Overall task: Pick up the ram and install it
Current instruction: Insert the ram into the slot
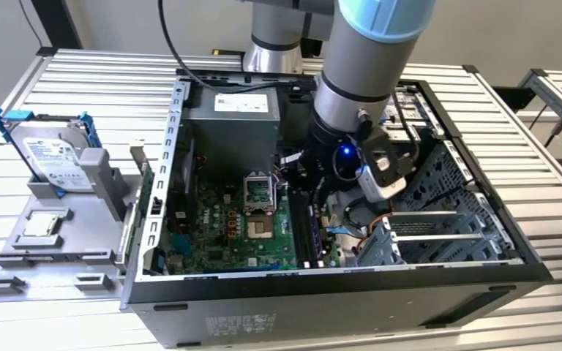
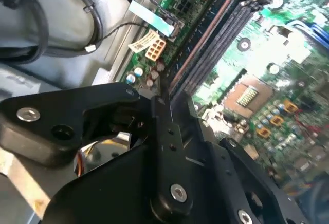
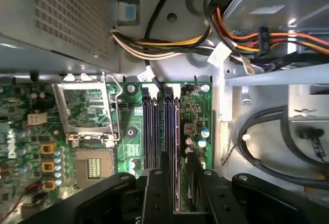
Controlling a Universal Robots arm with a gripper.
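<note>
The ram (image 2: 205, 36) is a long thin stick seen edge-on as a brownish strip. It stands along one of the black motherboard slots (image 3: 153, 131), and in the first wrist view the ram (image 3: 171, 126) is a dark upright strip between white end clips. My gripper (image 3: 177, 165) is low inside the open computer case (image 1: 154, 219), straddling the near end of the stick. Its black fingers (image 3: 163, 167) close in on the stick from both sides. In the exterior view the gripper (image 1: 345, 212) hangs over the green motherboard (image 1: 232, 234).
A bundle of coloured cables (image 3: 154, 49) and the power supply (image 1: 232, 124) lie beyond the slots. The open CPU socket (image 3: 85, 116) sits beside them, and the drive cage (image 1: 437, 219) on the other side. On the exterior view's left, a grey fixture (image 1: 27, 256) holds a hard drive (image 1: 52, 157).
</note>
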